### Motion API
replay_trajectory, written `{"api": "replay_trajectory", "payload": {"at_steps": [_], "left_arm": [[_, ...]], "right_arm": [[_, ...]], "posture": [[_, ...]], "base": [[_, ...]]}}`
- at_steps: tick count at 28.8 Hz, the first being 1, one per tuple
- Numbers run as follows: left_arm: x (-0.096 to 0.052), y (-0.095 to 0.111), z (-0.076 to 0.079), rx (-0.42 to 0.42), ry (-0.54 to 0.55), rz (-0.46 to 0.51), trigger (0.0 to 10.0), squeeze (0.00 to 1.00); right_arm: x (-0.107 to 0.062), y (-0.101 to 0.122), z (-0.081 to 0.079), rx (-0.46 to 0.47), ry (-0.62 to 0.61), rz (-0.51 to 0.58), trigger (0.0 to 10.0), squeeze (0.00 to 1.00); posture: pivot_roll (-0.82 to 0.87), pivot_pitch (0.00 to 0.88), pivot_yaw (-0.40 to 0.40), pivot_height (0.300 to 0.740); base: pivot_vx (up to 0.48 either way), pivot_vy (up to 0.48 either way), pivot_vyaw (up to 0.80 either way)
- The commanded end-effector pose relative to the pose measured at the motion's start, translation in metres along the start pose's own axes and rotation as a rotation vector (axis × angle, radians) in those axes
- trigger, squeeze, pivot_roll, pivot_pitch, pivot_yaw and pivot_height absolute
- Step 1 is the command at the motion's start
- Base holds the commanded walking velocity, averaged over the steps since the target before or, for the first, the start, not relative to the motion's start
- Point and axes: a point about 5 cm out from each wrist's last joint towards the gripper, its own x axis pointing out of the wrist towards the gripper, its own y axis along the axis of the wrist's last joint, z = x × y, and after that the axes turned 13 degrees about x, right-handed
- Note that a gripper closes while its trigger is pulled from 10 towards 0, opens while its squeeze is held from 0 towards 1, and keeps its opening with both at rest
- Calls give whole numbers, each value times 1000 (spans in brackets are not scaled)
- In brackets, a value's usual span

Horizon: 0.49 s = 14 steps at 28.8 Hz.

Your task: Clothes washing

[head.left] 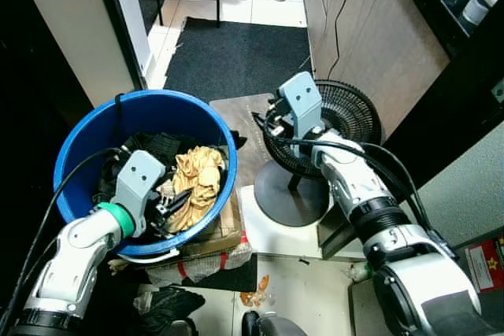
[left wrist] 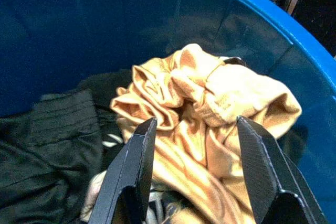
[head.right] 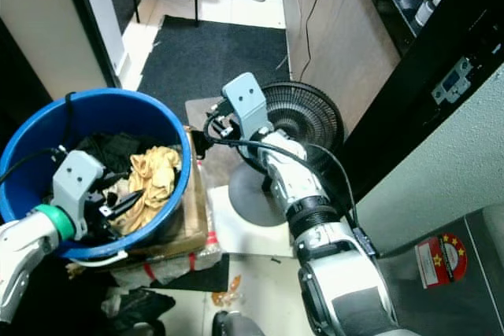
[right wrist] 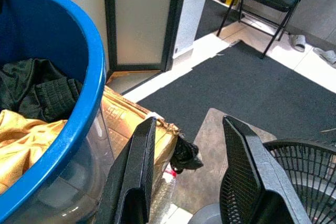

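where clothes (head.left: 197, 182) fill the blue tub (head.left: 87, 127).

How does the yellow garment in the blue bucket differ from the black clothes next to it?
The yellow garment is golden and glossy, while the black clothes are dark and matte, with a ribbed band. The yellow garment lies bunched toward the bucket side nearer the fan; the black clothes fill the far side. The open left gripper frames the yellow garment, not the black clothes. Both lie crumpled inside the bucket.
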Motion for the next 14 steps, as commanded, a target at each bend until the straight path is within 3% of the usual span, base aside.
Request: {"api": "replay_trajectory", "payload": {"at_steps": [1,9,14], "left_arm": [[6,-7,8,-48,-48,-26,10000,1000],[22,3,13,-64,-91,9,10000,1000],[25,6,14,-68,-100,21,10000,1000]], "right_arm": [[-3,-4,1,9,-1,-9,10000,0],[-4,2,-1,14,32,12,10000,0],[-2,24,-10,162,191,90,10000,0]], "posture": [[-15,152,-23,740],[-25,163,-20,740],[-27,164,-16,740]], "base": [[0,0,0],[0,0,0],[0,0,0]]}}
